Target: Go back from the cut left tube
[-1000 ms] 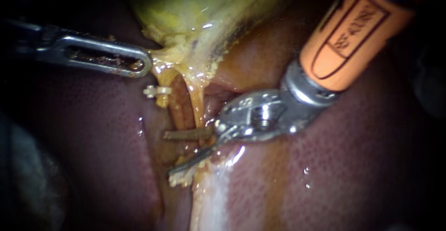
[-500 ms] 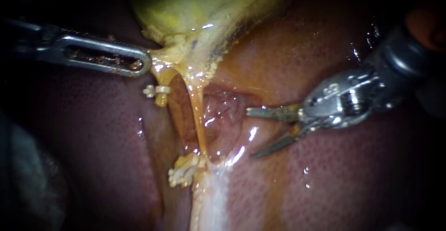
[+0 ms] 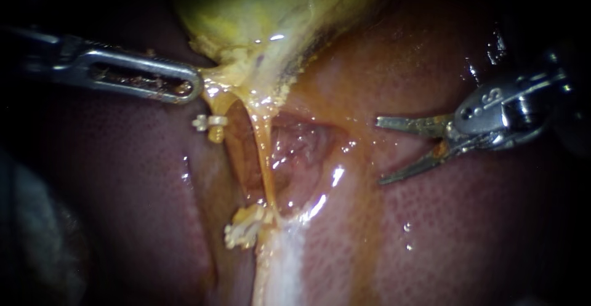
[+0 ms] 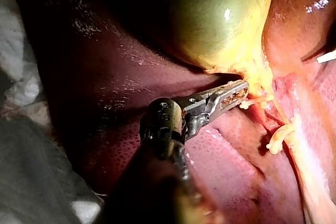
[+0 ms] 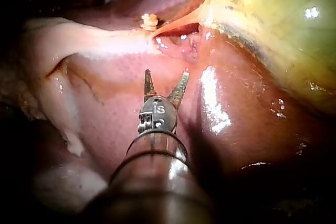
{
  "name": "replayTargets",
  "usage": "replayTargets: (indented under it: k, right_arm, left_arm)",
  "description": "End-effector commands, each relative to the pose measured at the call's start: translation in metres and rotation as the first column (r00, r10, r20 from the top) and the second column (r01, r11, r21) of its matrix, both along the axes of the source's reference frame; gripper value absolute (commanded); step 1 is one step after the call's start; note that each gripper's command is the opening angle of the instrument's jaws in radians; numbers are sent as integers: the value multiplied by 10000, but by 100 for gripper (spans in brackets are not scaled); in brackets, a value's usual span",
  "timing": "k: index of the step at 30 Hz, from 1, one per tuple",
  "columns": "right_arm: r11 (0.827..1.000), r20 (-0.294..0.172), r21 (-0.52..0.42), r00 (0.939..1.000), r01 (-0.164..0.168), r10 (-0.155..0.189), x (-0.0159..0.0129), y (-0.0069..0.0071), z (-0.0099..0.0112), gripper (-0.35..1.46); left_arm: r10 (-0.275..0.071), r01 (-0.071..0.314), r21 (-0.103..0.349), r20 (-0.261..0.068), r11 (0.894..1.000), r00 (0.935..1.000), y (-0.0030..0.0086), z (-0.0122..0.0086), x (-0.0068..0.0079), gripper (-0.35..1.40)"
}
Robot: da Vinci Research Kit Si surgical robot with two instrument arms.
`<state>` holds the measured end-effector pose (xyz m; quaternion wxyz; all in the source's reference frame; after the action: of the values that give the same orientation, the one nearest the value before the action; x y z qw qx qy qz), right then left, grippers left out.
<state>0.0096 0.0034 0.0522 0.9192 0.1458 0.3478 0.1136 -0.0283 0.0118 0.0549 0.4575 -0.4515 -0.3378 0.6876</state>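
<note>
Nearest us, at 3 o'clock in the endoscope view, our right instrument hangs over the wet liver with its 2 thin jaws spread wide and nothing between them. It is well apart from the tubes, with open liver surface between.

Further in, the cut left tube shows as 2 separate ends. The lower stump sits at about 7 o'clock, pale and frayed, with whitish clip material on it that we cannot count. The upper stump hangs at about 10 o'clock under 1 white clip. Between them, just beside both, the right tube runs whole and stretched.

Beyond that, our left instrument comes in from 9 o'clock. Its jaws are pressed together on the yellow tissue at the neck of the gallbladder, which fills 12 o'clock.

We judge the stumps light, soft, slick with fluid and easily torn, and the clips could be knocked off. There is no call to hold them in this step. If we ever had to, we would take the tissue beside a clip, never the clip itself. The retreat looks nearly complete
</note>
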Motion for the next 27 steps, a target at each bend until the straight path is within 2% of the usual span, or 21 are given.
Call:
replayTargets:
  k: [1, 5, 14, 23, 27]
  right_arm:
    - [10000, 0, 10, 10000, 0, 0, 0, 0, 0, 145]
    - [10000, 0, 10, 10000, 0, 0, 0, 0, -1, 145]
    - [10000, 0, 11, 10000, 1, -1, 0, -1, -1, 145]
    - [10000, -8, 36, 10000, 18, -18, 0, -1, -1, 145]
    - [9995, -103, 239, 9997, 225, -223, 0, 2, -3, 145]
  left_arm:
    - [-21, 21, -16, -27, 10000, 10000, -1, 2, -2, -35]
    - [-68, 67, -78, -68, 9999, 10000, -5, 11, -10, -35]
    - [100, -100, -150, -50, 9998, 9999, -16, 40, -34, -35]
    - [160, -160, -106, -79, 9998, 9998, -19, 48, -39, -35]
    - [160, -161, -110, -79, 9998, 9998, -19, 49, -39, -35]
